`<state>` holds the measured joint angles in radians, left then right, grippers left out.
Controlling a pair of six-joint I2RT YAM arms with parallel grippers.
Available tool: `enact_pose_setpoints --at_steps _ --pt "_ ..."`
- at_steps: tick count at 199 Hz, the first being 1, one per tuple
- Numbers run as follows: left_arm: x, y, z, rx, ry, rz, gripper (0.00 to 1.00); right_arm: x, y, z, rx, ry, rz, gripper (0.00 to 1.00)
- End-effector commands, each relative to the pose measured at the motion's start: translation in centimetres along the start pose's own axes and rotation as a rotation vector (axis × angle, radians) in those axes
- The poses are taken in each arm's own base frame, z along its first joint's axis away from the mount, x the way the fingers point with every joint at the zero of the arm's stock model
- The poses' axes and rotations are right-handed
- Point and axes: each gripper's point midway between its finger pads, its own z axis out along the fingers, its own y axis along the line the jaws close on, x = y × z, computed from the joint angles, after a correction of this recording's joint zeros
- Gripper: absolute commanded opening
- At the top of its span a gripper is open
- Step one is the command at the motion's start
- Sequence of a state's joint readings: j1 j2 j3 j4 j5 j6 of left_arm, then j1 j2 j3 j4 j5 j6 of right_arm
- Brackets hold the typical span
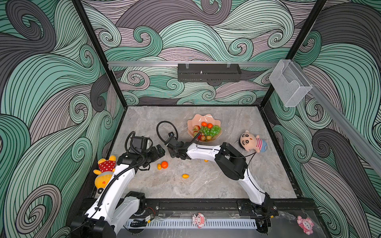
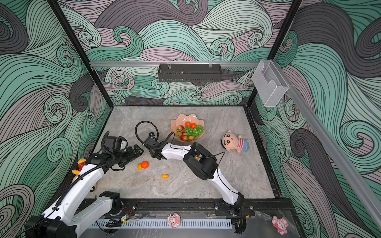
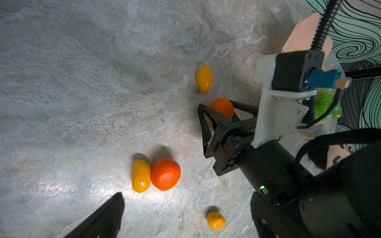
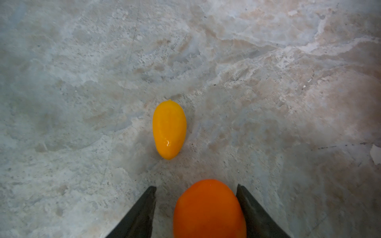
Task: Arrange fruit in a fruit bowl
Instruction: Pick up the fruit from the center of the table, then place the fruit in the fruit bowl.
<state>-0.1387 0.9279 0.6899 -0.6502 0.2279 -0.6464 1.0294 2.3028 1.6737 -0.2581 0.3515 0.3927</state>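
My right gripper stands part-open around a tangerine lying on the surface, to the left of and nearer than the fruit bowl. One finger touches the fruit and the other stands clear, so I judge it not yet clamped. Closing from here could shove the round, smooth tangerine sideways until it rolls out past the tips, perhaps into the yellow oval just beyond. The hold sits close to the tips, so a weak pinch may squirt it free on the lift. My left gripper, wide and empty, hangs just beside the right one, and a careless lift could knock them together. The bowl already carries a grape bunch, two tangerines and some small red-yellow fruits, so a tangerine dropped on that heap might roll over the low rim.
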Motion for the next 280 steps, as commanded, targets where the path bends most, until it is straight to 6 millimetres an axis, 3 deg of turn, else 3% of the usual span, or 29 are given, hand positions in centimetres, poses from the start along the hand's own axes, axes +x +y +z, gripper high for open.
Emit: enact_pose_setpoints --at_steps 1,83,137,227,280 --pt "-0.6 -0.7 -0.3 0.027 -0.01 0.015 0.99 1.3 -0.5 0.7 0.012 0.052 -0.031 0.6" --pt "-0.4 -0.9 -0.4 0.043 -0.008 0.024 0.99 0.7 -0.3 -0.2 -0.011 0.049 -0.027 0.5" --pt "0.1 -1.5 -0.5 0.081 0.01 0.03 0.98 0.9 -0.6 -2.7 -0.036 0.023 -0.003 0.46" --pt "2.9 -1.7 0.7 0.125 0.095 0.002 0.99 7.9 -2.7 -9.2 -0.104 0.024 0.082 0.42" --pt "4.3 -3.0 2.0 0.141 0.124 0.061 0.99 9.9 -4.5 -12.3 -0.128 0.017 0.135 0.4"
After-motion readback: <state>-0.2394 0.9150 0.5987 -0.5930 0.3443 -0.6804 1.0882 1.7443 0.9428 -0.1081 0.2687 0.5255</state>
